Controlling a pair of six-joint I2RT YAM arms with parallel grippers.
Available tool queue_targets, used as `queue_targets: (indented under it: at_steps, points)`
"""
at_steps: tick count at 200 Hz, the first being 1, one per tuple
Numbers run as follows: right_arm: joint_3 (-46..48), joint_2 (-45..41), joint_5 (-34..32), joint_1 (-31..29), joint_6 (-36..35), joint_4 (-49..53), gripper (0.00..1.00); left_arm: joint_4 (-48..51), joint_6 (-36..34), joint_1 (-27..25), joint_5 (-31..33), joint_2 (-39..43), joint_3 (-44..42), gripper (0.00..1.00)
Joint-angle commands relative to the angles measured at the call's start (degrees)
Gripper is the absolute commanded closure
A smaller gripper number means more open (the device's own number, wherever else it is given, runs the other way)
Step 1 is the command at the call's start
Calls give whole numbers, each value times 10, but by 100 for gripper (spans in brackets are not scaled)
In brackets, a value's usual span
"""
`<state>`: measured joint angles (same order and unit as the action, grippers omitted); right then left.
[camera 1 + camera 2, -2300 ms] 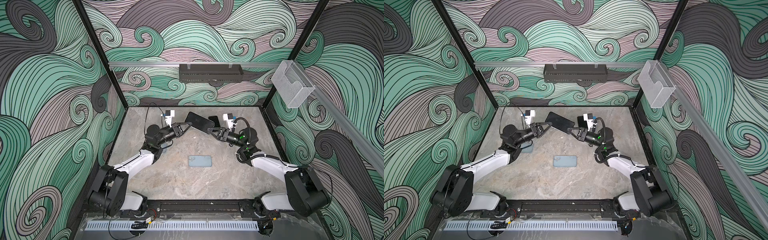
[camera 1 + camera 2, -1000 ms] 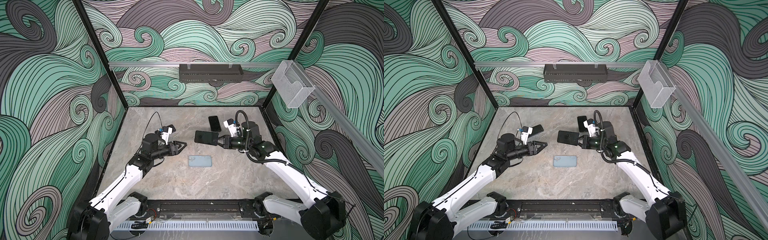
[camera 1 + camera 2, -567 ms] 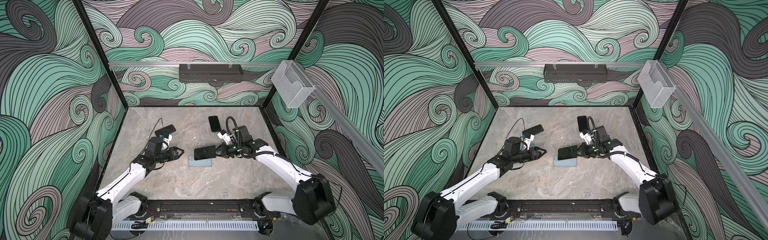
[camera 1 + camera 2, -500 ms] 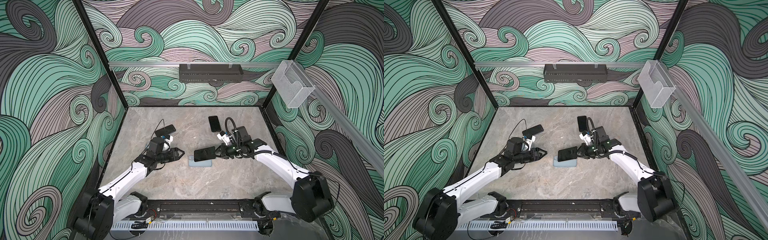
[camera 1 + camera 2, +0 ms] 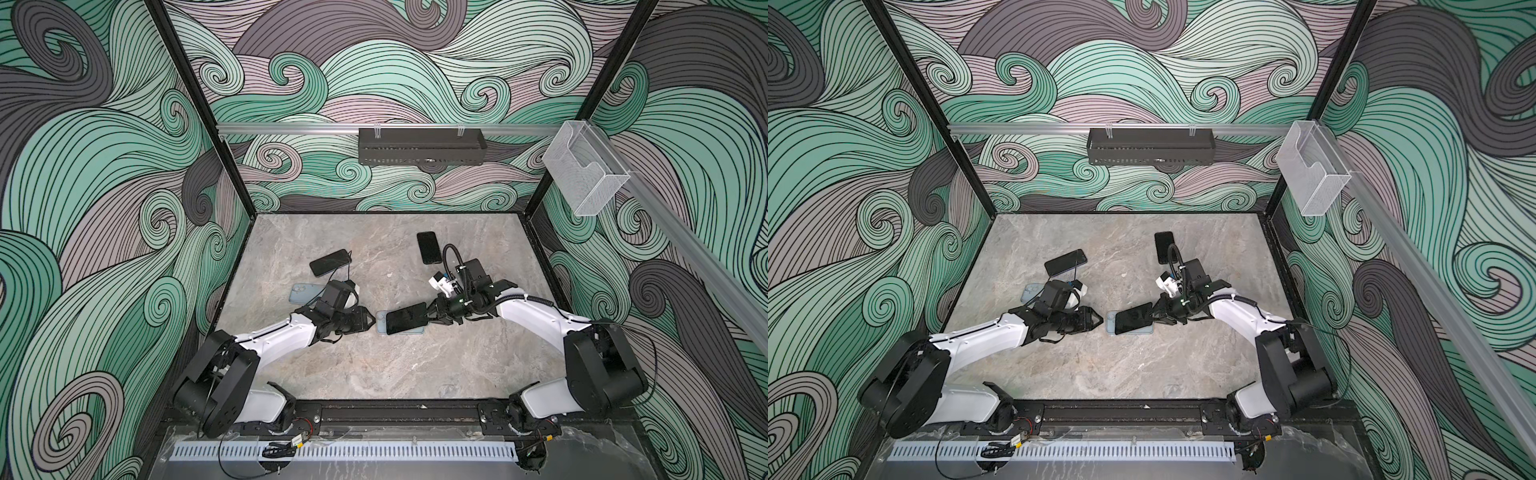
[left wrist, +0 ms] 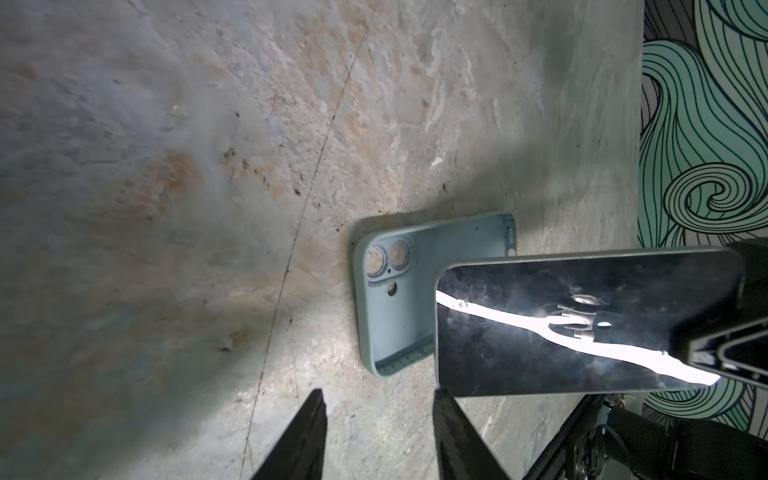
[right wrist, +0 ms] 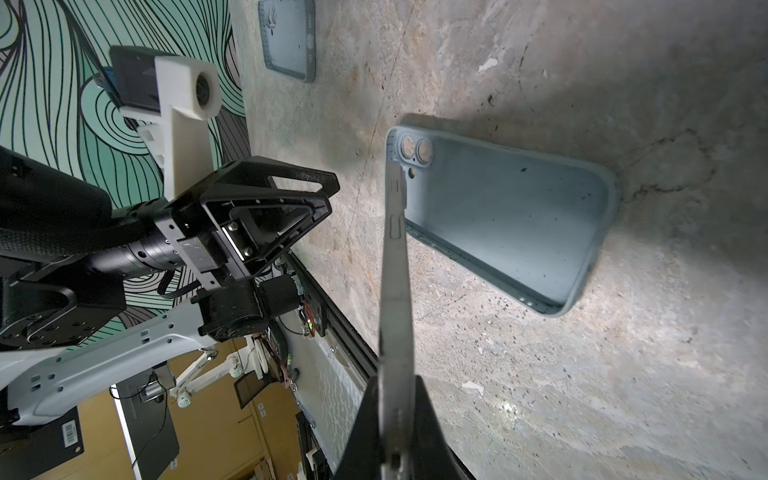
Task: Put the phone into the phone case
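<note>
A pale blue phone case (image 5: 380, 323) (image 5: 1109, 324) lies open side up on the table's middle. The dark-screened phone (image 5: 406, 318) (image 5: 1133, 318) hangs tilted just above it, covering most of it. My right gripper (image 5: 430, 318) (image 5: 1156, 318) is shut on the phone's right end. In the right wrist view the phone (image 7: 395, 270) appears edge-on between the jaws of the right gripper (image 7: 395, 386), with the case (image 7: 507, 216) below. My left gripper (image 5: 372, 320) (image 6: 379, 395) sits open and empty by the camera-hole end of the case (image 6: 395, 299), close to the phone (image 6: 582, 324).
Two black phones (image 5: 330, 262) (image 5: 429, 247) lie further back on the table. A second bluish case (image 5: 301, 292) (image 7: 289, 37) rests behind my left arm. A black basket (image 5: 419, 145) hangs on the back wall and a clear holder (image 5: 586, 174) on the right rail.
My right gripper carried the phone from the back down over the case. My left gripper moved in to the case's left end and its jaws widened.
</note>
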<state>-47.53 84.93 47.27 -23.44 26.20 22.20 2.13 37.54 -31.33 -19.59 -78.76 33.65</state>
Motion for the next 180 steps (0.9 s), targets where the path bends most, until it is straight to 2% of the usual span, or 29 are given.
queue_targets:
  at_steps: [1, 56, 180]
  points:
    - [4, 7, 31, 2, 1, -46, 100, -23, 9, -14, 10, -20, 24, 57]
    - [16, 27, 36, 2, 17, -85, 100, -40, 34, -34, 32, -76, 38, 58]
    - [34, 77, 57, 2, 33, -135, 100, -62, -1, -36, 36, -109, 51, 58]
